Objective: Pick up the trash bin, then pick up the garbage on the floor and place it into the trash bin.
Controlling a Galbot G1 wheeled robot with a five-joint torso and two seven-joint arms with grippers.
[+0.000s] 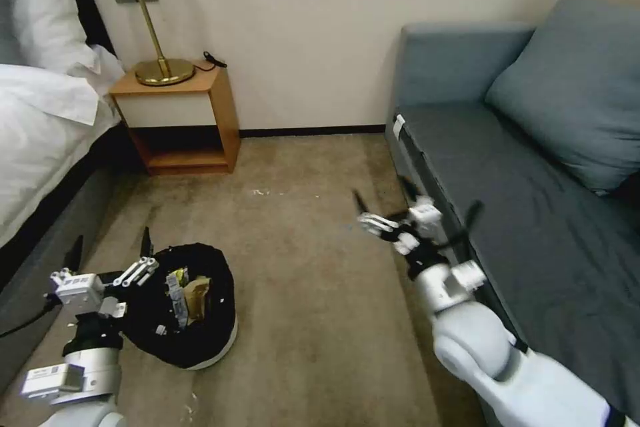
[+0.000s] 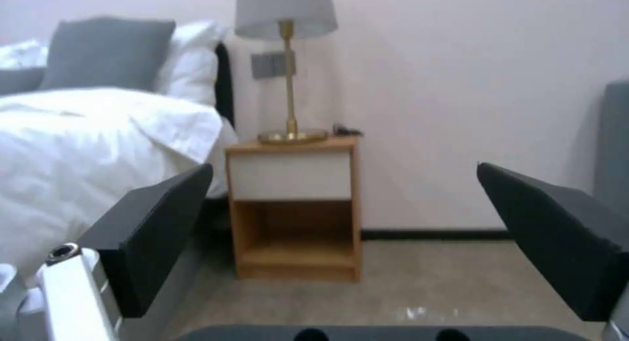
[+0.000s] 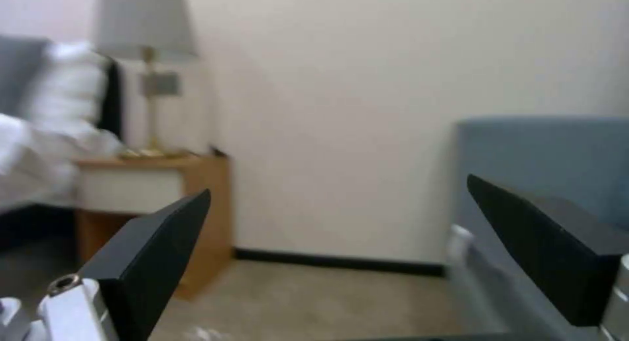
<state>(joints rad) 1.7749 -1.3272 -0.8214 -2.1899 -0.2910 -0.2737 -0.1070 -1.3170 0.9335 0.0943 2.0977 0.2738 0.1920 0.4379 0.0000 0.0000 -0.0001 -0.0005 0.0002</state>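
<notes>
Trash bin (image 1: 193, 310) on the floor (image 1: 313, 280) by the bed (image 1: 40, 167), wrappers (image 1: 187, 293) inside; light, soft-lined, best taken at the stiff rim. Left gripper (image 1: 110, 253) just beside it, fingers spread, empty. Right gripper (image 1: 417, 210) near the sofa (image 1: 533, 213), fingers likewise apart.

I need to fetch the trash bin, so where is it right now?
In the head view the trash bin sits on the carpet at lower left, beside the left gripper and near the bed.
</notes>
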